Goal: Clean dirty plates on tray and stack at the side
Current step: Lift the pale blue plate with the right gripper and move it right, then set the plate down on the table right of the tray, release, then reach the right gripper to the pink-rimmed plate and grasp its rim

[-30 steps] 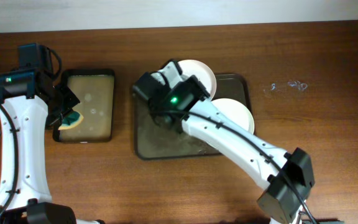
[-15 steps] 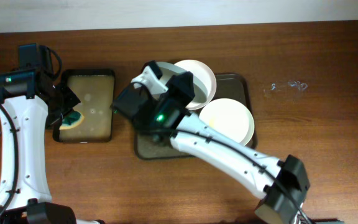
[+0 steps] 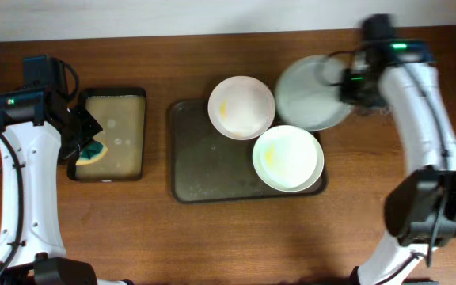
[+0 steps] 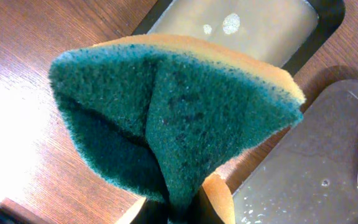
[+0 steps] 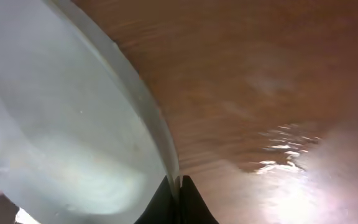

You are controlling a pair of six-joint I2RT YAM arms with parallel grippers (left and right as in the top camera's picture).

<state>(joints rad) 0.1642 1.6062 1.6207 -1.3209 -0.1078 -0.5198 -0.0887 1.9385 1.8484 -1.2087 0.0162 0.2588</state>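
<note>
Two loads are held. Between the fingers of the left gripper [image 4: 180, 214] a folded green and yellow sponge [image 4: 166, 118] is pinched, with its scouring face turned toward the wrist camera. Just beyond it the small black tray [image 3: 115, 91] with a tan bottom is seen, wet spots on its floor. Further off to that gripper's right the large dark tray [image 3: 204, 170] lies on the wooden table [image 3: 212, 237]. The right gripper [image 5: 175, 200] is clamped on the rim of the first plate [image 5: 61, 143], which is held off the large tray, just beside its far right corner. This plate is lifted off the table. Away to that gripper's side, a second plate [image 3: 287, 157] is set at the tray's right edge. A third plate [image 3: 241, 107] overlaps the tray's far rim. Each of these last two is marked with a yellow smear.
</note>
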